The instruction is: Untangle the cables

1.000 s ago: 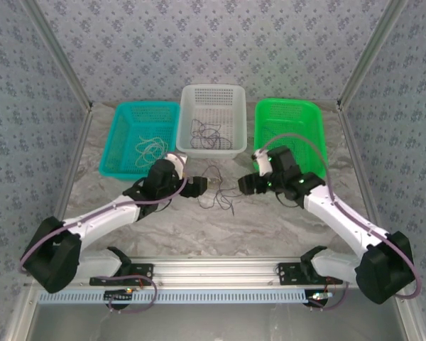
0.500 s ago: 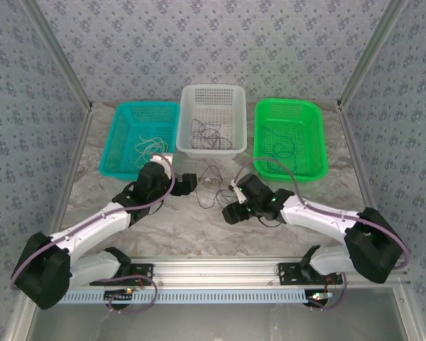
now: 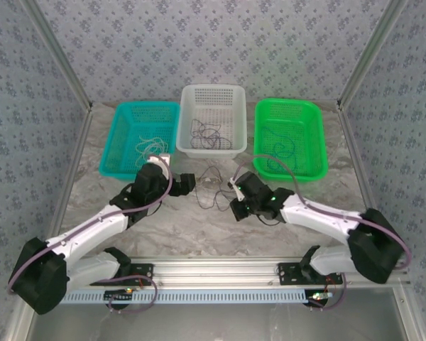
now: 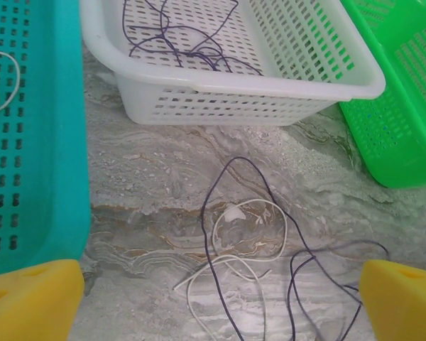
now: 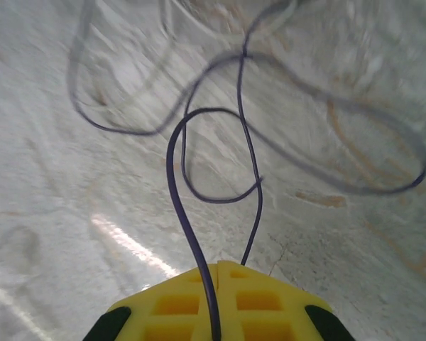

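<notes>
- Plainly, the tangle (image 3: 214, 188) lies on the marbled tabletop (image 3: 163, 227) just in front of the white basket (image 3: 211, 92), midway along its near wall and not touching it.
- It is made of a purple cable (image 4: 235, 159) and a white cable (image 4: 232, 211). Their loops cross one another there, the white ring sitting inside the purple arch.
- More purple strands (image 4: 177, 42) rest inside the white basket itself, apart from the floor tangle.
- The right gripper (image 5: 216, 273) is low over the tabletop, in front of the white basket and toward its right corner. Its yellow pads are pressed together on the purple cable, which runs out from between them in a tall curl.
- The left gripper (image 4: 216, 305) hovers in front of the white basket toward its left corner. Its jaws are spread wide with nothing between them, and they frame the tangle.
- Handling, as a judgement: these wires look nearly weightless and limp, with a little springiness that keeps the loops open. They should slide easily on the smooth top and drag their neighbours along wherever strands cross.
- A thin smooth strand could slip through the pads if it is pulled hard, so a slow, low pull suits it better.
- The best hold for the free hand seems to be the white cable at its bare cut end.
- The right wrist view is blurred farther out, so whether the held strand is knotted or merely laid over the white one probably cannot be settled here.
</notes>
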